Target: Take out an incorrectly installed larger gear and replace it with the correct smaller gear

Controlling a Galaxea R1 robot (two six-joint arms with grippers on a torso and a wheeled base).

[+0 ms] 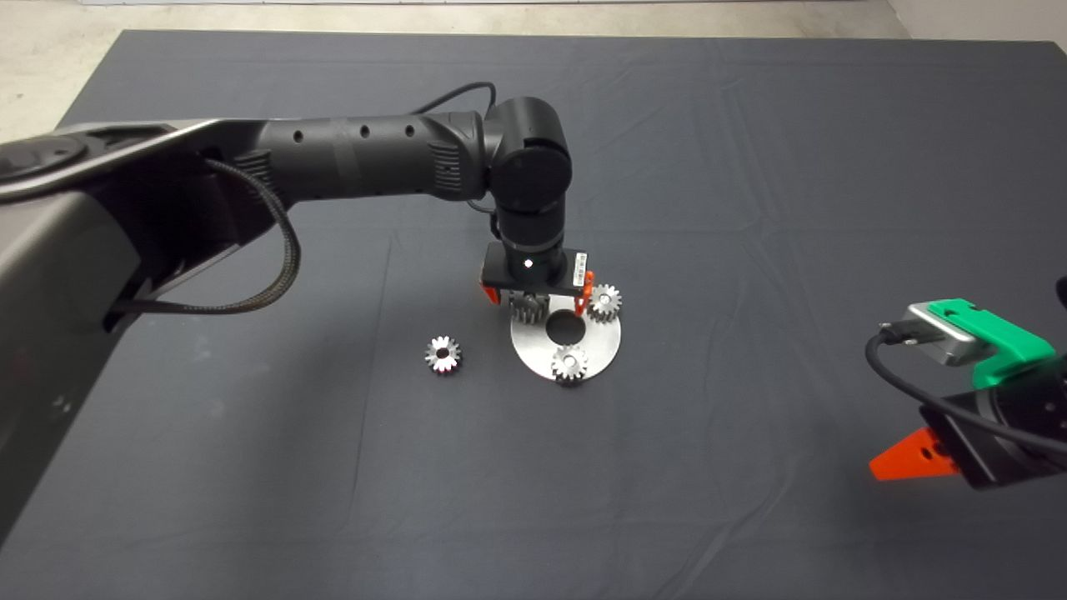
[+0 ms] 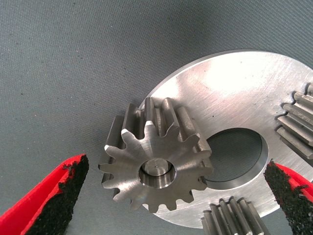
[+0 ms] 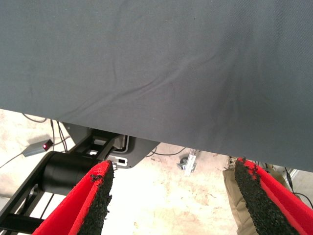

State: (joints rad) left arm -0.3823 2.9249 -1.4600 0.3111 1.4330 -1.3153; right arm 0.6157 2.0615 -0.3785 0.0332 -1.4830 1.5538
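Red fingers point(image 2: 58, 196) of the left gripper point(image 1: 538, 293) stand wide open on both sides of the larger gear point(image 2: 156, 169), with a clear gap to each pad, so nothing is gripped yet. This gear sits on its pin on the round silver plate point(image 2: 230, 93), near the middle of the bench point(image 1: 750, 167), at the plate's edge that faces the far-left corner. It overhangs both the rim and the plate's centre hole point(image 2: 237, 156). Two other small gears point(image 1: 569, 363) stay on the same plate, one of them just beside the right-hand finger. The smaller gear point(image 1: 443, 354) lies alone on the mat, toward the left edge of the bench, apart from the plate. The right gripper point(image 1: 909, 458) waits at the near right edge, its fingers open and empty. The risk seems to be in the closing: a finger may catch the neighbouring gear or push the loose plate sideways. If the pads press on the tooth tips unevenly, the larger gear could tilt and jam on its pin, or lift the plate together with it.
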